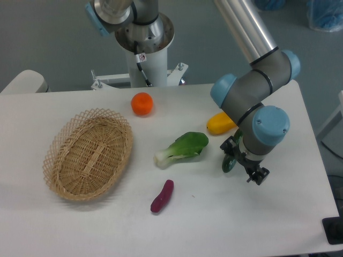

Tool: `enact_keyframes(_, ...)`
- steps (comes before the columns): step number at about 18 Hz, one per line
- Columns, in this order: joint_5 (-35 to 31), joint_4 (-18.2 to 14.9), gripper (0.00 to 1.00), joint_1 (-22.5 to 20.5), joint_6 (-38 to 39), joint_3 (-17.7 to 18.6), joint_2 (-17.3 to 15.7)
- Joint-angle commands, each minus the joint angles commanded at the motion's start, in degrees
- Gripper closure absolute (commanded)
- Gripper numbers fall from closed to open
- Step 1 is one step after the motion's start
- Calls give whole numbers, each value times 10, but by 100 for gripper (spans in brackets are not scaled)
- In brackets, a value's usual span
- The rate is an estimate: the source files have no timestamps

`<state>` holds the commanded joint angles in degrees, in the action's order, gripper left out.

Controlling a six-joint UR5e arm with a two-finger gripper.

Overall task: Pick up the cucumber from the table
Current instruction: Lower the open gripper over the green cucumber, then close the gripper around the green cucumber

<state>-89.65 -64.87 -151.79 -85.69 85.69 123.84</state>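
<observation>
Cucumber [229,163] shows as a small dark green piece at the right of centre of the frame, tucked against the black end effector [239,163] under the arm's blue-capped wrist. Only its left part is visible; the rest is hidden by the wrist and the finger hardware. It sits beneath the left black finger part, and the end effector is open, not closed on it. The cucumber rests on the white bench [80,225].

Just left of it lies the leafy green vegetable [184,148] with a white stem, its leaf end pointing toward the upper right. Above the cucumber, partly covered by the grey arm, a yellow fruit [220,123] rests on the bench. An orange fruit [142,104] sits in the upper middle of the frame, near the robot's white base column. A purple elongated vegetable [162,196] lies below the leafy one, tilted, well apart from the end effector. A woven wicker basket [88,153] occupies the left of the frame, oval and lying flat on the bench.
</observation>
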Motion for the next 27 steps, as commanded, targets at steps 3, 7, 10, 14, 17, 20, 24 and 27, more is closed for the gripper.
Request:
enact_keyframes(3, -1, 4, 0, -1, 0, 17, -1)
enact_keyframes(7, -1, 22, 0, -1, 0, 29, -1)
enact_keyframes(10, -1, 64, 0, -4, -6, 52, -3)
enact_keyframes(14, -19, 75, 0, -10, -14, 69, -4)
enact_keyframes(17, -40, 76, 20, -8, -14, 70, -4)
enact_keyframes(20, -40, 76, 54, -8, -6, 70, -5)
enact_keyframes(24, -41, 73, 82, -7, -6, 69, -6)
enact_keyframes(27, -43, 69, 88, -6, -6, 59, -8)
